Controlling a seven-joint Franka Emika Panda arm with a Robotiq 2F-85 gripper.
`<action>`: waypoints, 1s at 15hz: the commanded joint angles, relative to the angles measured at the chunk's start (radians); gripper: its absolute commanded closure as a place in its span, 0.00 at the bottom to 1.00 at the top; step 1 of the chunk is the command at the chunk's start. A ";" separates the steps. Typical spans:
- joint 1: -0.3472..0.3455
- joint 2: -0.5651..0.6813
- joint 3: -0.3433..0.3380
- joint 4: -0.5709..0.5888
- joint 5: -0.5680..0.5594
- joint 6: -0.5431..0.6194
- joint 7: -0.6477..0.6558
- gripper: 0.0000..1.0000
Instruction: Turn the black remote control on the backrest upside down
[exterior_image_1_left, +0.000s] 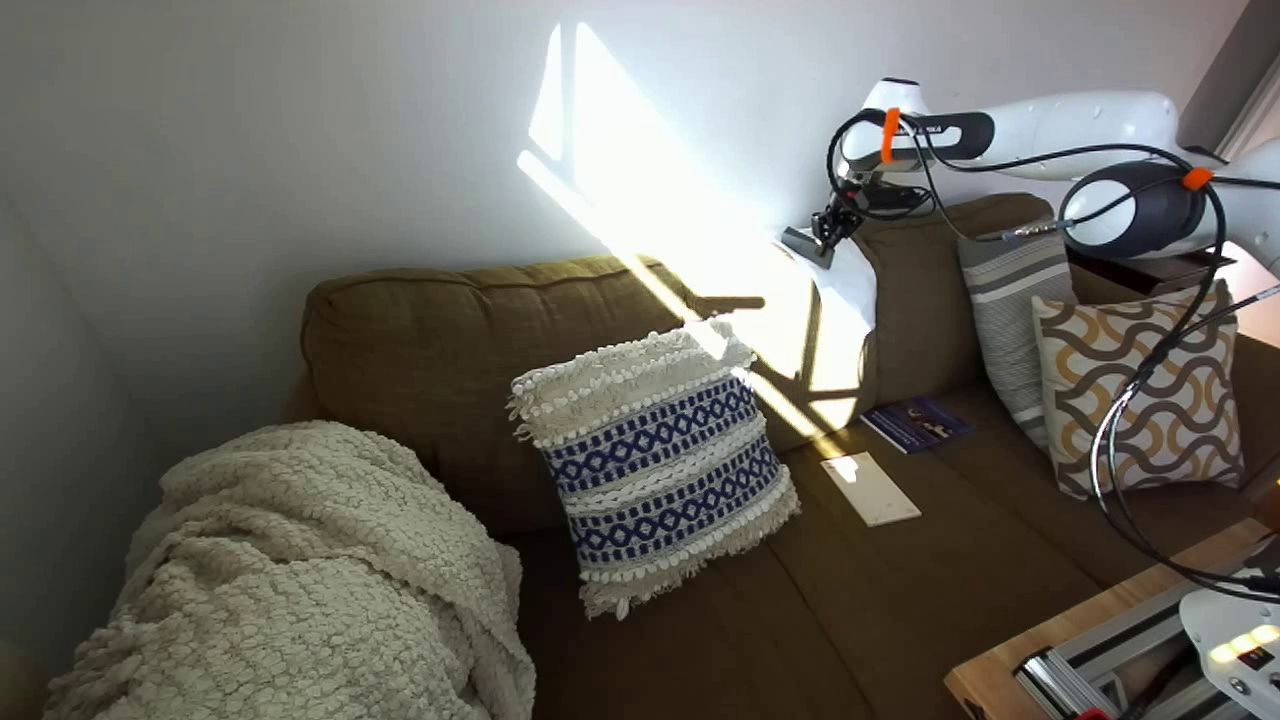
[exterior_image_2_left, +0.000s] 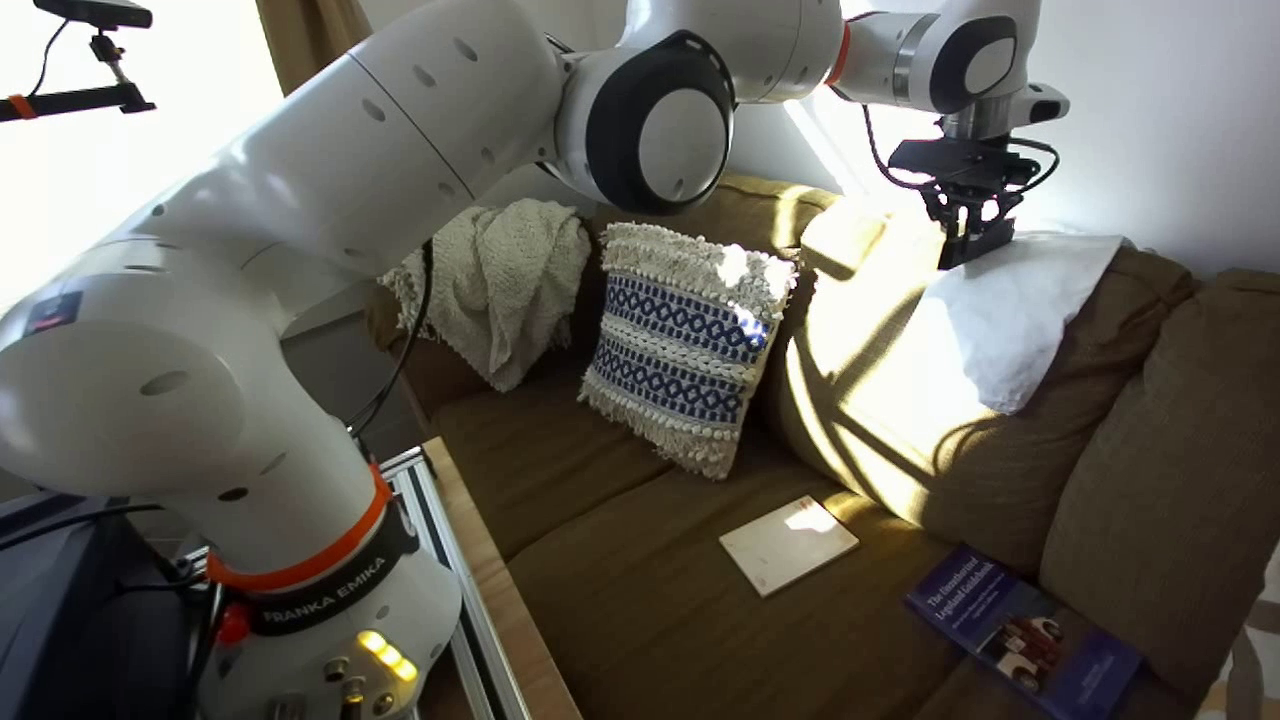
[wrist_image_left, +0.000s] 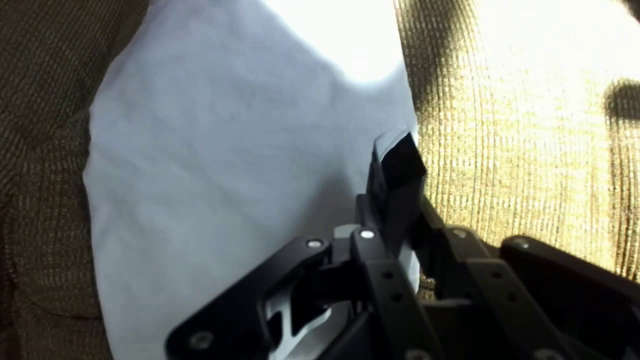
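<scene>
The black remote control (exterior_image_1_left: 806, 247) is a slim dark slab in my gripper's jaws. It also shows as a dark slab in an exterior view (exterior_image_2_left: 978, 243). In the wrist view, the remote (wrist_image_left: 402, 167) stands between the two fingers and sticks out past their tips. My gripper (wrist_image_left: 400, 215) is shut on it; the gripper also shows in both exterior views (exterior_image_1_left: 830, 228) (exterior_image_2_left: 968, 215). The remote is at the rounded top of the brown backrest (exterior_image_2_left: 1110, 320), by a white cloth (exterior_image_2_left: 1020, 310) draped there. I cannot tell whether it touches the cloth.
A blue-and-white cushion (exterior_image_1_left: 670, 470) leans on the backrest. A pale flat panel (exterior_image_1_left: 872, 490) and a purplish-blue book (exterior_image_2_left: 1020, 630) lie on the seat. Striped (exterior_image_1_left: 1020, 320) and wavy-patterned (exterior_image_1_left: 1140, 390) cushions stand at one end. A cream blanket (exterior_image_1_left: 320, 560) covers the other. The wall rises behind the backrest.
</scene>
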 joint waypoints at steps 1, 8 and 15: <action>-0.043 -0.021 0.021 -0.023 0.026 -0.080 -0.034 0.95; -0.117 0.006 0.091 -0.015 0.092 -0.031 -0.184 0.95; -0.172 0.032 0.154 0.005 0.148 0.008 -0.320 0.95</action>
